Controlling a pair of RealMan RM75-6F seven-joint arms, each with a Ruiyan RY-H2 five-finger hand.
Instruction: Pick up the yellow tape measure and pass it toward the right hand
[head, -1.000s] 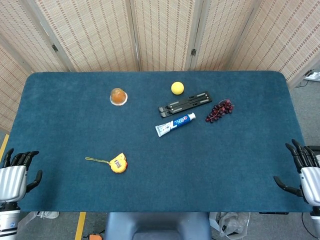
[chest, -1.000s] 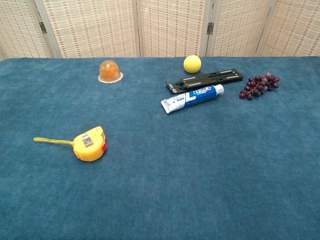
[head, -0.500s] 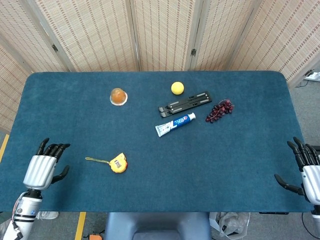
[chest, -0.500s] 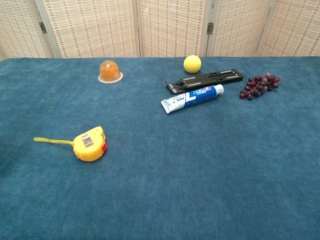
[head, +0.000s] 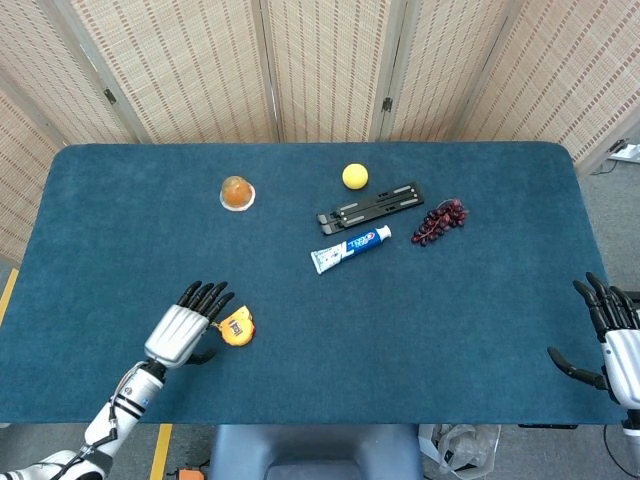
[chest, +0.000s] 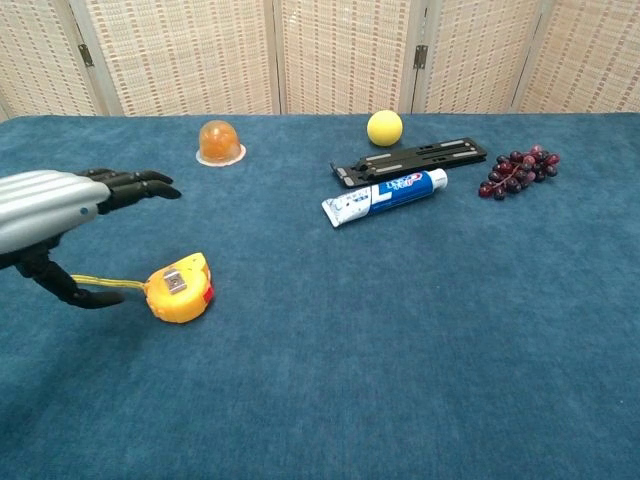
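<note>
The yellow tape measure (head: 237, 327) (chest: 180, 290) lies on the blue table with its yellow strap running off to the left. My left hand (head: 185, 327) (chest: 62, 212) hovers just left of it and above the strap, fingers spread and holding nothing. My right hand (head: 614, 345) stays at the table's right edge, fingers apart and empty; the chest view does not show it.
Farther back lie an orange jelly cup (head: 237, 192), a yellow ball (head: 354, 176), a black stand (head: 370, 208), a toothpaste tube (head: 350, 248) and a bunch of dark grapes (head: 439, 221). Folding screens close off the far side.
My left hand has swept in from the table's left edge toward the right and now hovers beside the tape measure. The right hand and the tape measure have not moved.
</note>
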